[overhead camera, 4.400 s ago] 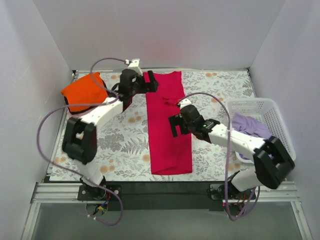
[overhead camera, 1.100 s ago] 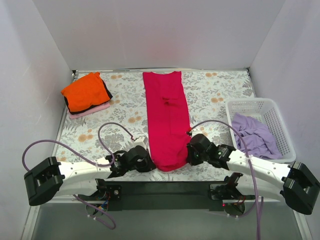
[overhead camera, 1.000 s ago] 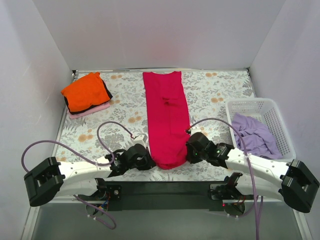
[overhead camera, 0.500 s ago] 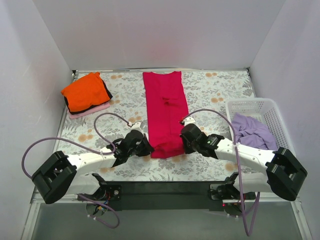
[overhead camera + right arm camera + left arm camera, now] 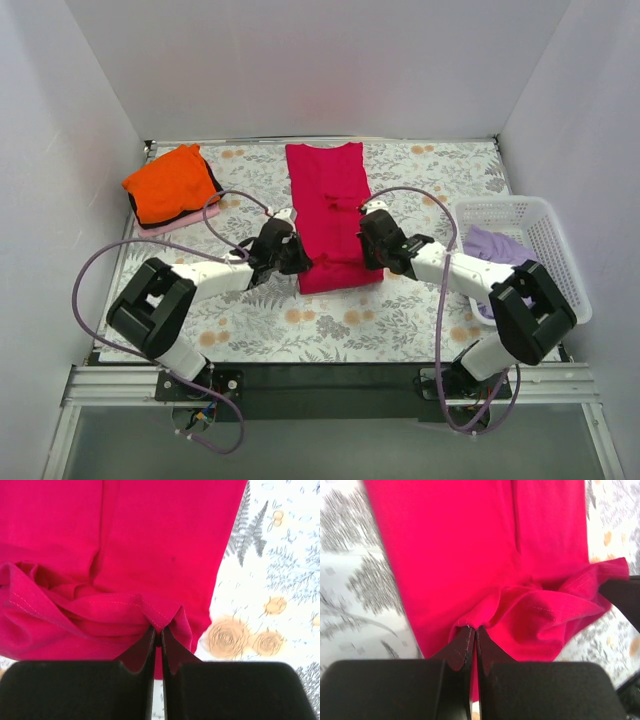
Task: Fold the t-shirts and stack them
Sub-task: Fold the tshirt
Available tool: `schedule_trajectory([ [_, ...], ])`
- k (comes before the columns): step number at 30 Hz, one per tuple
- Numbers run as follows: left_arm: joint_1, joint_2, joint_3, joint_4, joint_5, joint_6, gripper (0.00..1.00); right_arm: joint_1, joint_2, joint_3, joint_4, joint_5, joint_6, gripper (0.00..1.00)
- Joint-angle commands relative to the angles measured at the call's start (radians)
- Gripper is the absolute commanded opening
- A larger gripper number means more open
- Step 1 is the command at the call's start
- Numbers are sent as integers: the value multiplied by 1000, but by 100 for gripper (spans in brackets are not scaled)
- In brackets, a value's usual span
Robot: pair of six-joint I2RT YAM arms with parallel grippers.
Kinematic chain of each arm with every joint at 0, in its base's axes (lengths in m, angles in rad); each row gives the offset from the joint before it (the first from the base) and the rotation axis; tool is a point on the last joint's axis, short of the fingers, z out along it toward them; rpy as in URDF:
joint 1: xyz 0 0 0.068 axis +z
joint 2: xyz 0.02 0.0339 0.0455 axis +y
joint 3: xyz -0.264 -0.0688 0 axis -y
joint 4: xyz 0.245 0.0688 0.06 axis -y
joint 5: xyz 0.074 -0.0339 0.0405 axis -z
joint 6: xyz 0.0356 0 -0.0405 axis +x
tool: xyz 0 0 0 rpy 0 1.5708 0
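Observation:
The crimson-magenta t-shirt (image 5: 330, 200) lies as a long strip down the middle of the table, its near end lifted and doubled back over itself. My left gripper (image 5: 297, 257) is shut on the left corner of that hem (image 5: 470, 622). Opposite it, my right gripper (image 5: 364, 245) is shut on the right corner (image 5: 159, 622). Loose folds of the cloth bunch between the two grippers. At the back left the folded orange t-shirt (image 5: 170, 182) rests on top of the pale pink t-shirt (image 5: 190, 221). The lavender t-shirt (image 5: 500, 252) lies crumpled in the basket.
The white lattice basket (image 5: 545, 225) stands at the right edge of the table. The floral tablecloth (image 5: 420, 320) covers the surface. White walls close in the back and both sides. Purple cables loop over both arms.
Both grippers have carried the shirt's near hem away from the table's front edge toward the back, folding the strip over itself. The arms have stretched forward.

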Motion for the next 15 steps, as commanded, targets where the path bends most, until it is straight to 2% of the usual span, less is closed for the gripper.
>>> schedule_trajectory([
  [1, 59, 52, 102, -18, 24, 78, 0, -38, 75, 102, 55, -3, -58, 1],
  [15, 186, 311, 396, -84, 99, 172, 0, -147, 325, 369, 47, -55, -152, 1],
])
